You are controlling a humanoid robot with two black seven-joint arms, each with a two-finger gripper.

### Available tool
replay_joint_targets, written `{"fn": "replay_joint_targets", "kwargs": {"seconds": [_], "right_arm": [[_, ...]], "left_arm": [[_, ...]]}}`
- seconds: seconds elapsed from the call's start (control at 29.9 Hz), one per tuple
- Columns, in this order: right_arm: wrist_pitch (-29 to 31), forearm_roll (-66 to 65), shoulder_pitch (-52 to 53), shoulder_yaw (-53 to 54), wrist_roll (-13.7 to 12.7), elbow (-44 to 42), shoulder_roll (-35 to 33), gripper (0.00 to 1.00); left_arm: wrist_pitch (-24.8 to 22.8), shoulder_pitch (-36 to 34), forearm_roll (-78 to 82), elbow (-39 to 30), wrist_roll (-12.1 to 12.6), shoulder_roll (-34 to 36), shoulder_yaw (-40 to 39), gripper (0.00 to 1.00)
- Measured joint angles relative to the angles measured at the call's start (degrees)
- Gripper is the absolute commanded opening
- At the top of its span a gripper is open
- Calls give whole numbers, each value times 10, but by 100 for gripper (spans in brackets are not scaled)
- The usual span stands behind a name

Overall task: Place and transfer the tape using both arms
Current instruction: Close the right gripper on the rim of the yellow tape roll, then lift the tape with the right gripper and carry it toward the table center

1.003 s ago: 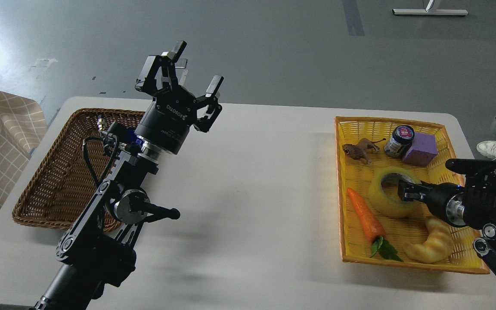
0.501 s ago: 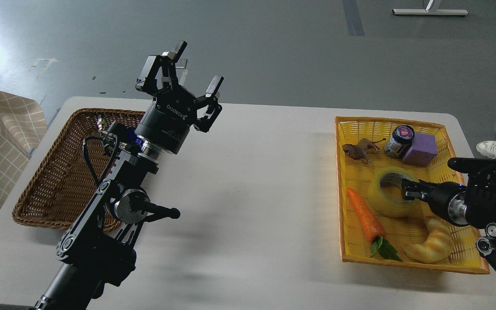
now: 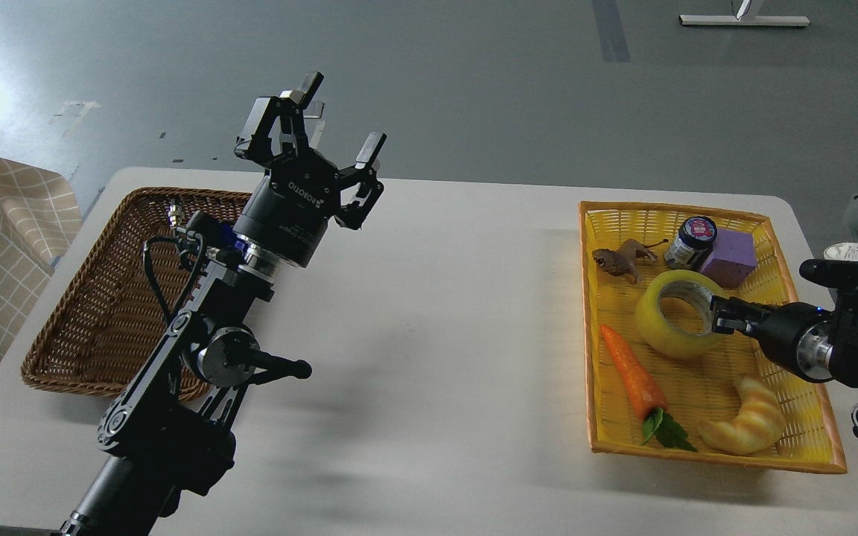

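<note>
Leftmost, a brown woven wicker basket (image 3: 101, 298) is seen on the far-left part of the white table (image 3: 436, 335), and above its right edge the black left gripper (image 3: 328, 123) is held high with its fingers spread wide and nothing between them. Well apart, on the right side of the table, a yellow plastic mesh tray (image 3: 794, 439) is set, and in it the wide roll of translucent yellow packing tape (image 3: 671, 327) is found, tilted so that its open core faces up and toward the right. An orange toy carrot (image 3: 631, 374) lies just left and near of the roll. The black right gripper (image 3: 723, 316) is brought against the roll's right rim, one finger apparently inside the core; whether the wall is pinched cannot be told. The roll lies immediately left of this gripper, so the right arm is judged far nearer for the pickup.
</note>
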Motion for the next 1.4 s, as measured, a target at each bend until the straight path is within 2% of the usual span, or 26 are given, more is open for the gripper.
{"fn": "replay_joint_targets", "kwargs": {"seconds": [0.5, 0.77, 1.0, 1.4], "right_arm": [[0, 104, 18, 76, 0, 55, -43, 12], [0, 126, 102, 79, -2, 50, -41, 12], [0, 126, 190, 7, -8, 10, 30, 12], [0, 118, 297, -114, -8, -103, 195, 12]], "left_arm": [[0, -1, 0, 0, 0, 0, 0, 98], [0, -1, 0, 0, 0, 0, 0, 98], [1, -1, 0, 0, 1, 0, 0, 98], [1, -2, 1, 0, 3, 0, -4, 98]]}}
